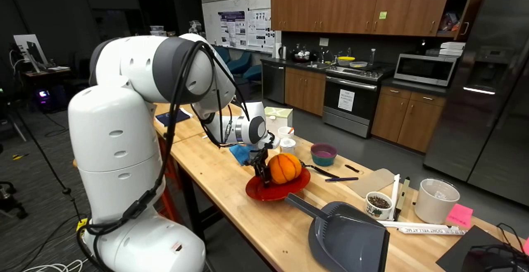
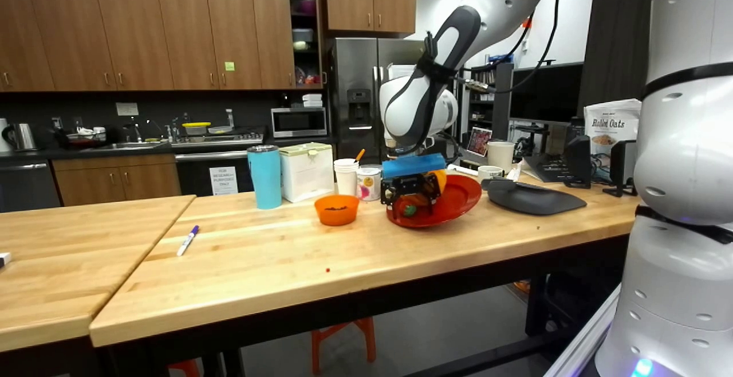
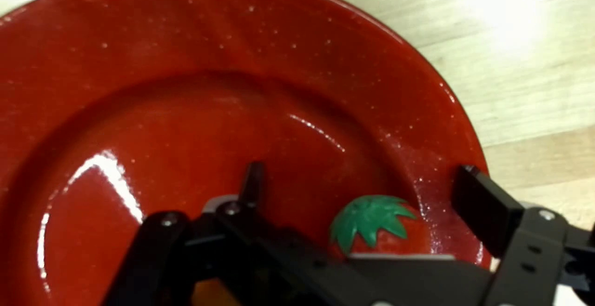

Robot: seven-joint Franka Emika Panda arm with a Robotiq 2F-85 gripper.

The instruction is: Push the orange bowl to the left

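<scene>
The gripper [image 3: 361,178] sits low over the red plate [image 3: 232,31], its two fingers [image 3: 485,210] standing well apart. Between them, in the wrist view, shows a leafy-topped red thing [image 3: 372,224] (whether either finger touches it cannot be told). Right beside the gripper, on the same plate, sits an orange ball [image 1: 285,168] with dark lines down its sides. The orange bowl [image 2: 336,215] is apart from all this: in an exterior view it stands upright on the wooden table [image 2: 257,268], to the left of the plate, with some small dark stuff [image 2: 335,208] inside. Behind it are stacked white cups [image 2: 346,179], a small tub [image 2: 369,185], a white box [image 2: 308,177] with a pale green lid and a blue tumbler [image 2: 264,177]. Farther left lies a white-and-purple marker [image 2: 188,240], and on the plate's other side, to the right, lies a dark gray dustpan [image 2: 538,199].
</scene>
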